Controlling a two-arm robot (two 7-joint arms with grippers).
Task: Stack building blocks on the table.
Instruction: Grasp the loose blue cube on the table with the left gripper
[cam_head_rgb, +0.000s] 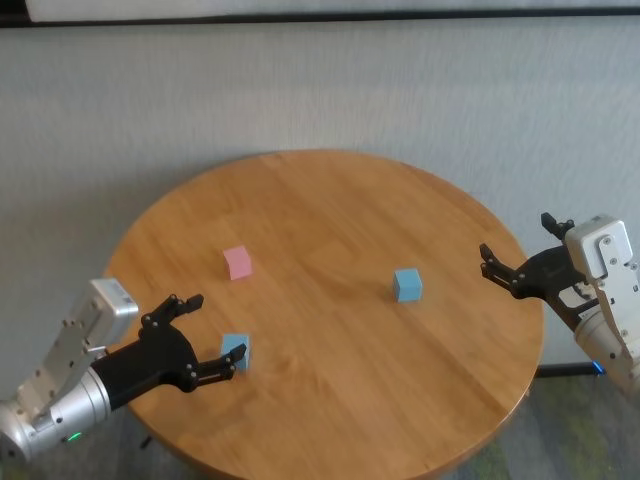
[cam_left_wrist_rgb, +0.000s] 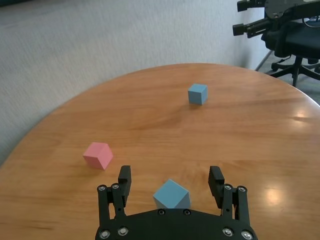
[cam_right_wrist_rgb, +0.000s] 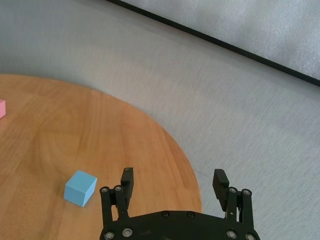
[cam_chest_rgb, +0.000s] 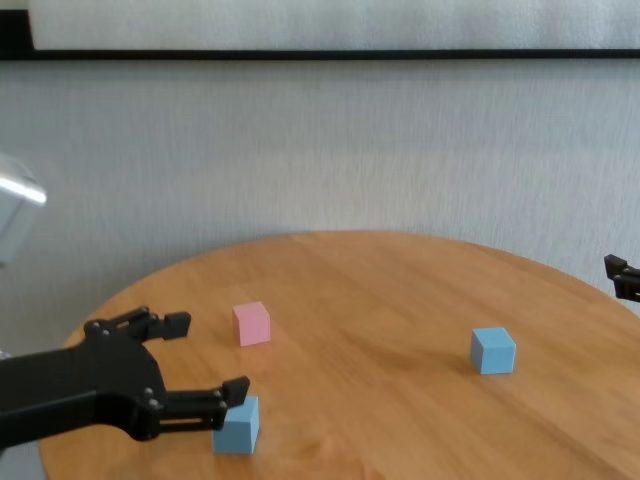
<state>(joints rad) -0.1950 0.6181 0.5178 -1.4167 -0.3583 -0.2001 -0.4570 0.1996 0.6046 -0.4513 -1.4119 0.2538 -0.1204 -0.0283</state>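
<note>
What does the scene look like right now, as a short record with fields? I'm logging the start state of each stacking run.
table: round wooden top, three separate blocks, none stacked
near blue block: on the robot's left, below the open fingers of the left claw, not yet gripped
pink block: alone, farther back on the left
far blue block: alone, right of centre
right claw: open, at the table's right edge, holding nothing

A plain pale grey wall (cam_head_rgb: 330, 90) with a fine woven texture fills the far side of the room. A thin dark strip (cam_chest_rgb: 330, 54) runs along it high up, with a lighter band (cam_chest_rgb: 330, 22) above. On the right stands a black office chair (cam_left_wrist_rgb: 295, 42) on grey floor (cam_left_wrist_rgb: 312, 85), lit by soft daylight.
</note>
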